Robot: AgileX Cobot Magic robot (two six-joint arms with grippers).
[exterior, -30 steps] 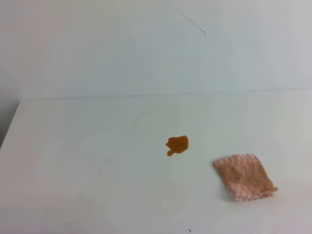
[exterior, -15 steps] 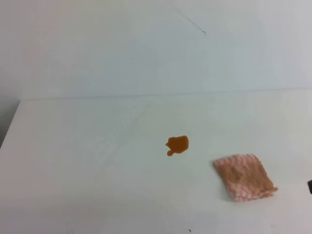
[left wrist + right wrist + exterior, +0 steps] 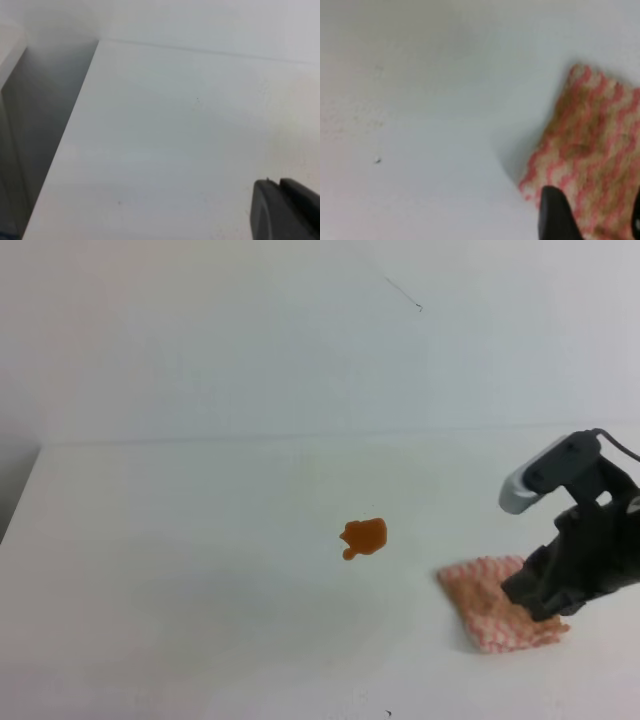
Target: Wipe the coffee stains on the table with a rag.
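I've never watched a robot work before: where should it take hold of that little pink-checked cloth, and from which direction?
Probably from straight above, pinching the middle of the pink-and-white checked cloth rag. It lies flat and limp on the white table, with no raised edge to catch, and the right hand already hangs over it.

Orange-brown coffee stain [image 3: 364, 537]; pink-and-white checked rag [image 3: 487, 605]; white table [image 3: 180, 570].

High overview, two close wrist views

Black right arm [image 3: 590, 550], grey-white wrist camera [image 3: 545, 472], thin black cable [image 3: 620, 443], dark hand [image 3: 592, 212]
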